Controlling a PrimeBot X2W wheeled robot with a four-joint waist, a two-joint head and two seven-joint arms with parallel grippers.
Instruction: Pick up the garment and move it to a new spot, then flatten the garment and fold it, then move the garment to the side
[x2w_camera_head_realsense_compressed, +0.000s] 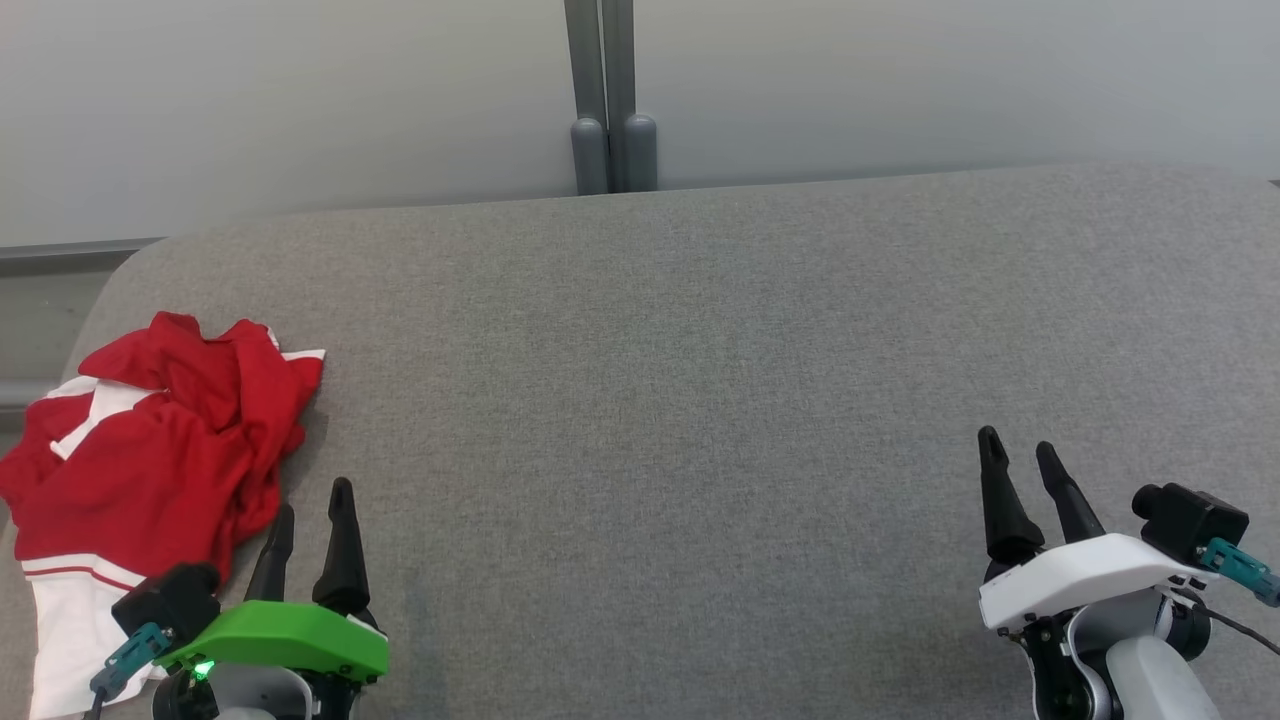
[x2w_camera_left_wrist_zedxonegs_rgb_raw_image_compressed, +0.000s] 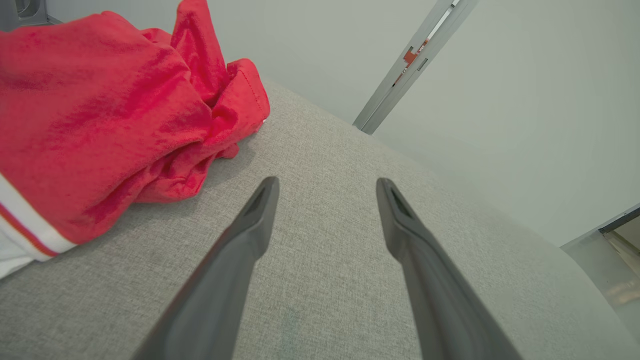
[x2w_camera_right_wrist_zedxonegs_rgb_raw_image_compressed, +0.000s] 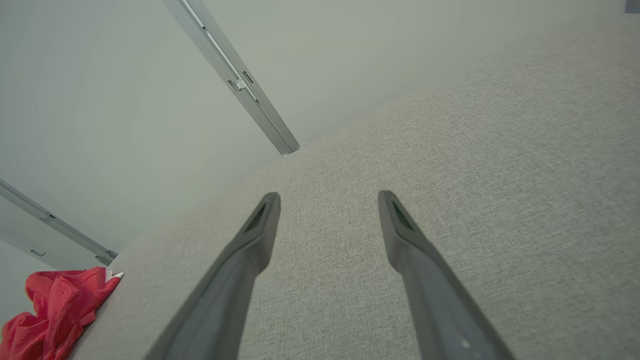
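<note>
One crumpled red-and-white garment (x2w_camera_head_realsense_compressed: 150, 440) lies heaped at the grey counter's (x2w_camera_head_realsense_compressed: 650, 400) left edge. It looks light and limp, so a raised fold on its near-right side seems the place to pinch. Just beside it the left hand (x2w_camera_head_realsense_compressed: 312, 498) hovers released and empty; far right, the right hand (x2w_camera_head_realsense_compressed: 1017, 440) likewise.

A broad desk (x2w_camera_head_realsense_compressed: 700, 380) covered in light grey woven fabric, with a rounded far-left corner, spans the head view. Behind its far edge stands a plain pale grey wall (x2w_camera_head_realsense_compressed: 300, 100), split by a pair of dark grey upright posts (x2w_camera_head_realsense_compressed: 611, 100) with rounded caps near the desk edge.
</note>
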